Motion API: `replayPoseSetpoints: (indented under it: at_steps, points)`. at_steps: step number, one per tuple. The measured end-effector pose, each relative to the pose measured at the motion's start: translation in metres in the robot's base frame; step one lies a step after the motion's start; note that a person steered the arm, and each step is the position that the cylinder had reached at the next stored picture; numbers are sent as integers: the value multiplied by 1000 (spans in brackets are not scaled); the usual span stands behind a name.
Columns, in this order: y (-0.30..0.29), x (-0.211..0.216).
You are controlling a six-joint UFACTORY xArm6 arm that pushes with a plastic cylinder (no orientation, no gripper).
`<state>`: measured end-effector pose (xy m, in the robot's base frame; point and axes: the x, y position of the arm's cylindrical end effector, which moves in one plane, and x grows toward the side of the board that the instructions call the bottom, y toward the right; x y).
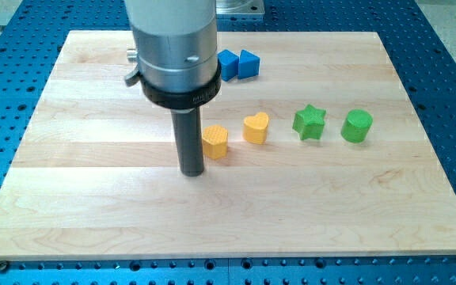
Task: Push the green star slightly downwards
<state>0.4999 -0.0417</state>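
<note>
No fingers, just my tip [191, 172], rod upright, beside yellow block [215, 142], well left of green star [309, 122].

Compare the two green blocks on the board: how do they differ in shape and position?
The green star has a pointed outline, while the green cylinder is round with a flat top. The green star lies further toward the view's left, next to the yellow heart; the green cylinder is the rightmost block in the row. The green star is closer to my tip, though neither touches it. Both share the same green and look similar in size.
</note>
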Motion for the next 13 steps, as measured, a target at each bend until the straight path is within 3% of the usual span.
replayPoseSetpoints:
  at_steps: [1,2,3,4,5,7,8,9,11,13]
  points:
    - [18,-25]
    - [20,-12]
    - [68,28]
    - [138,27]
    - [150,9]
    - [266,-7]
    - [332,-59]
    - [314,-106]
    - [162,-127]
    - [161,-92]
